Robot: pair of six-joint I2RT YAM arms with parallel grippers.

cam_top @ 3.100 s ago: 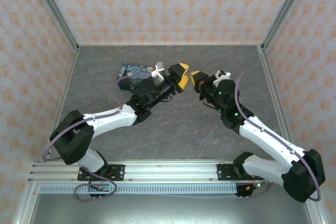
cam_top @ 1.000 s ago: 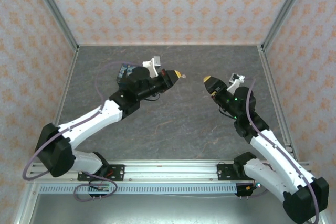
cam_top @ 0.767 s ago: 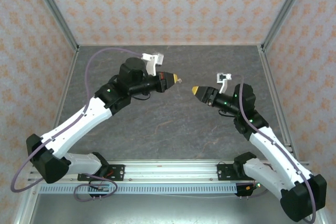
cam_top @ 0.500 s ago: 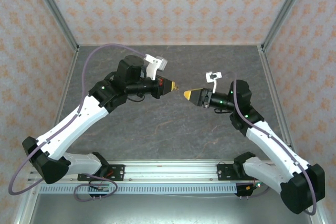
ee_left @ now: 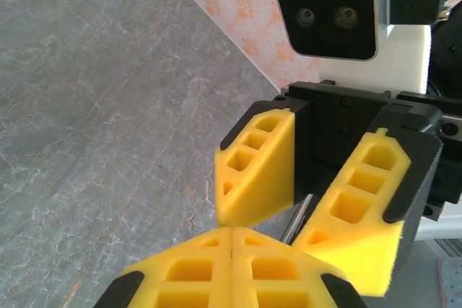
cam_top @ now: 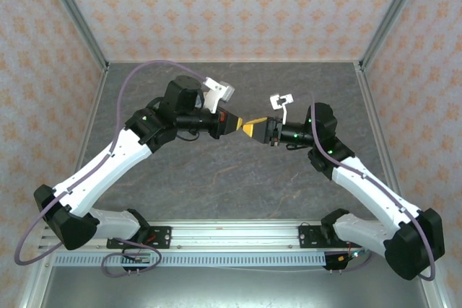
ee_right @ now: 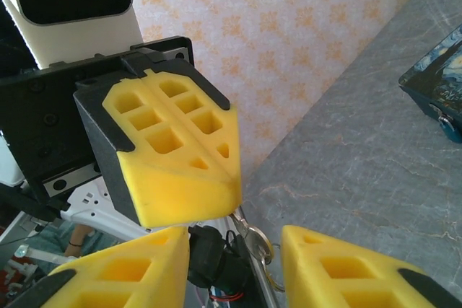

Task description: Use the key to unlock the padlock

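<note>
Two yellow cellular wedge pads of left gripper clamped tight on one thin silvery key; right gripper pair stood apart, straddling it.

The left gripper and right gripper have bright yellow pads in black housings. The table is grey with pale marbled veins. Behind it, the walls are cream with orange floral motifs. On it, the tin is dark blue with pale swirls.
</note>
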